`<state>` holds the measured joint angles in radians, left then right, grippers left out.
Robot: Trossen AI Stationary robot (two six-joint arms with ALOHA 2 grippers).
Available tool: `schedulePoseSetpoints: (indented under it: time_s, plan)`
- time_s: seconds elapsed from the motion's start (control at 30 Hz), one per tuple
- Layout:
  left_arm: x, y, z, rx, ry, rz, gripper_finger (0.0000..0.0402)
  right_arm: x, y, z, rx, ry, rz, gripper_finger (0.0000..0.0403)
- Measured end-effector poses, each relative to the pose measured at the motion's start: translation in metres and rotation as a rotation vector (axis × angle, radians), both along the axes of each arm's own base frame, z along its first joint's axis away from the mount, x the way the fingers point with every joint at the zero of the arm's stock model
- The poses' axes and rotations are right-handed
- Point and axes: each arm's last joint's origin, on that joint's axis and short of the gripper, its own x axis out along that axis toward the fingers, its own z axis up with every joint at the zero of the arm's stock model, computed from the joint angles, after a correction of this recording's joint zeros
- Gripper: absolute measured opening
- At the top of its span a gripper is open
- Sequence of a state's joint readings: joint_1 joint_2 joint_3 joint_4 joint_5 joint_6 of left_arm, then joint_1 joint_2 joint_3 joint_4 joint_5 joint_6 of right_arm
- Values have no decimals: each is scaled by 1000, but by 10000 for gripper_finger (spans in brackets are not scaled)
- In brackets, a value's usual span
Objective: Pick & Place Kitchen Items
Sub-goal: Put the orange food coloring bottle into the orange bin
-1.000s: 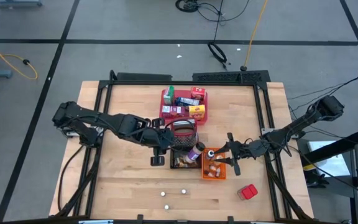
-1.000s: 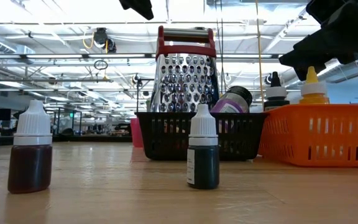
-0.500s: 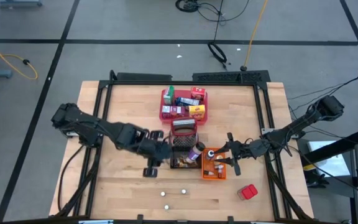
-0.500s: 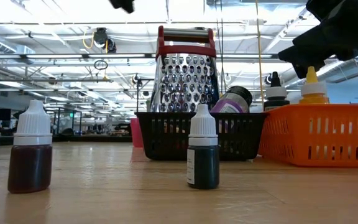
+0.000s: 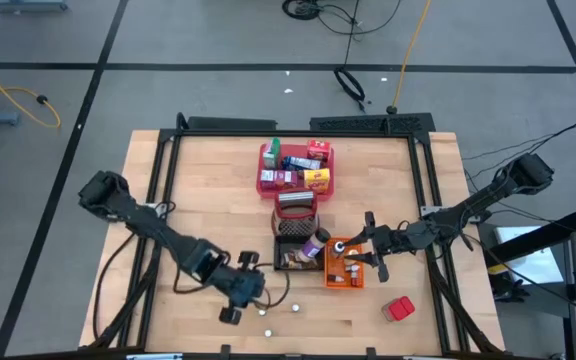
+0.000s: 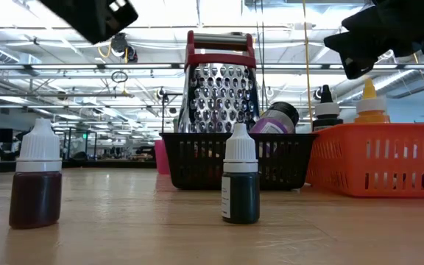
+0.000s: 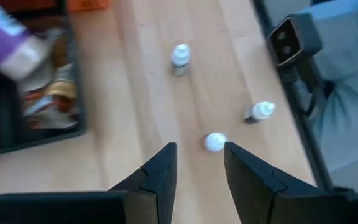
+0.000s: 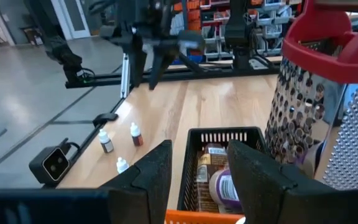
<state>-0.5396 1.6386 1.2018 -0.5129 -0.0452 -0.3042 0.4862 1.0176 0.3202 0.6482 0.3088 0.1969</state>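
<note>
My left gripper [image 5: 240, 300] hangs open over the near part of the table. In its wrist view the left gripper [image 7: 201, 149] points down at three small white-capped bottles standing on the wood: one bottle [image 7: 214, 142] just past the fingertips, a second bottle [image 7: 257, 112] and a third bottle [image 7: 179, 59] farther off. The low view shows a brown bottle [image 6: 38, 184] and a dark bottle [image 6: 240, 184] upright. My right gripper [image 5: 363, 250] hovers open above the orange bin [image 5: 344, 265]; from its wrist, the right gripper [image 8: 201, 152] faces the black basket [image 8: 222, 162].
The black wire basket [image 5: 293, 245], with a red-handled grater [image 6: 219, 92] behind it, holds a purple jar [image 8: 224, 186] and pouches. The red tray [image 5: 265, 150] with boxes sits toward the far edge. A red pack [image 5: 399, 308] lies near the right corner. Bare wood lies left of the bottles.
My left gripper has swung away from the black basket toward the table's near edge and a little left, ending over the small bottles. Its arm now slants down across the left half of the table. Nothing on the table has moved.
</note>
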Motion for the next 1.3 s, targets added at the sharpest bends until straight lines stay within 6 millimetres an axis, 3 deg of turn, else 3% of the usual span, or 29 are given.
schedulePoseSetpoints:
  time_s: [0.33,0.7,1.3]
  plan:
    - [-21,-15,-52,-142,-106,14,131,0,0,2,11,-21,0,150]
    - [-43,-17,-82,-175,-200,113,131,0,0,3,13,-26,0,149]
    - [-30,-30,-132,-186,-177,127,131,0,0,3,13,-27,-3,147]
